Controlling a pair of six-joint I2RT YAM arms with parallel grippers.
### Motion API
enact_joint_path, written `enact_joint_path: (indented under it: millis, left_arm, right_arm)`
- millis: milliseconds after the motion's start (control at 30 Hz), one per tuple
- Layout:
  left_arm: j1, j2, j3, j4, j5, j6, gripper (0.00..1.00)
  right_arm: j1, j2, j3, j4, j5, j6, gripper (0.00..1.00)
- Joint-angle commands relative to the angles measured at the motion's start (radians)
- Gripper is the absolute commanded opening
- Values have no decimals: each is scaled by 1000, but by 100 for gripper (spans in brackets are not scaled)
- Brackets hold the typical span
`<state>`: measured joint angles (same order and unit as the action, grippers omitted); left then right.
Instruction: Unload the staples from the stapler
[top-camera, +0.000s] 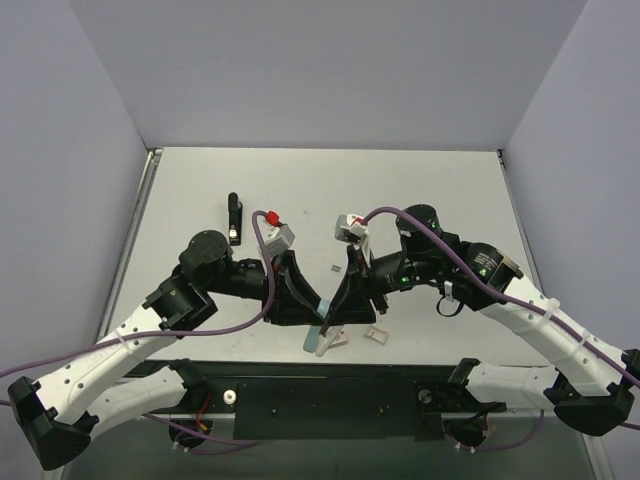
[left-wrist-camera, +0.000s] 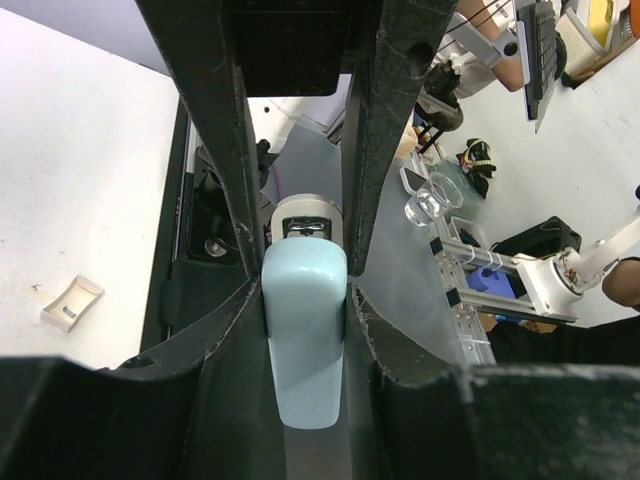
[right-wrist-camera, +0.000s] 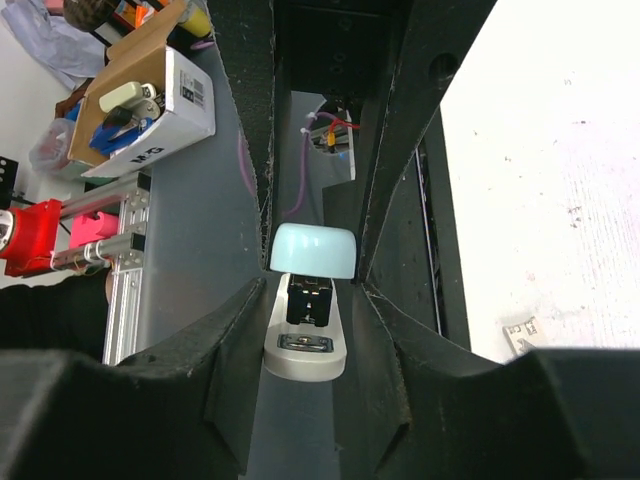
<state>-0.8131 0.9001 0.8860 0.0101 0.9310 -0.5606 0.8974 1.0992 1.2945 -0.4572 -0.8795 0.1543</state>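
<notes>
The stapler (top-camera: 322, 340) has a light blue top and a pale grey base, and hangs over the table's near edge. My left gripper (top-camera: 303, 312) is shut on it. In the left wrist view the blue top (left-wrist-camera: 305, 340) is squeezed between both fingers of the left gripper (left-wrist-camera: 305, 300). My right gripper (top-camera: 346, 306) holds it from the other side. In the right wrist view the right gripper (right-wrist-camera: 314, 262) closes on the grey base. The top is lifted off the grey base (right-wrist-camera: 305, 350), and the black magazine (right-wrist-camera: 310, 300) shows between them. No staples are visible.
A black bar-shaped object (top-camera: 233, 218) lies on the table at the back left. Small white pieces (top-camera: 376, 335) lie near the stapler by the front edge. One also shows in the left wrist view (left-wrist-camera: 72, 303) and one in the right wrist view (right-wrist-camera: 520, 335). A tiny speck (top-camera: 334, 268) lies mid-table.
</notes>
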Motion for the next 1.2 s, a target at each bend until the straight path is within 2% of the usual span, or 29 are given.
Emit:
enact_joint_path:
  millis: [0,33,100,133,167,733,867,1000,1067,1167]
  left_arm:
    - [-20,2,56,31,6,24,0]
    - [-21,3,59,31,6,24,0]
    - [-23,2,64,27,3,25,0]
    - [-23,2,64,22,-1,28,0]
    - [-24,0,68,19,-7,30,0]
    - [-34,-41,88,22,-124,44,0]
    - [-34,-30,87,34,-120,33,0]
    - [-35,-33,80,19,-141,42,0]
    - [-35,-39,79,-2,-156,53,0]
    - [-34,-43,83,-50,-175,68,0]
  right_arm:
    - [5,1,34,15,2,-32,29]
    - [6,2,32,14,4,-36,27]
    - [6,-1,23,8,4,-39,15]
    - [8,-2,16,6,5,-41,2]
    - [6,-10,9,5,8,-42,0]
    - [28,-254,-290,69,122,40,0]
    - [28,-259,-268,86,137,68,0]
    - [29,-256,-232,80,175,73,24]
    - [29,-260,-212,77,210,71,33]
    - [29,-257,-182,58,261,56,39]
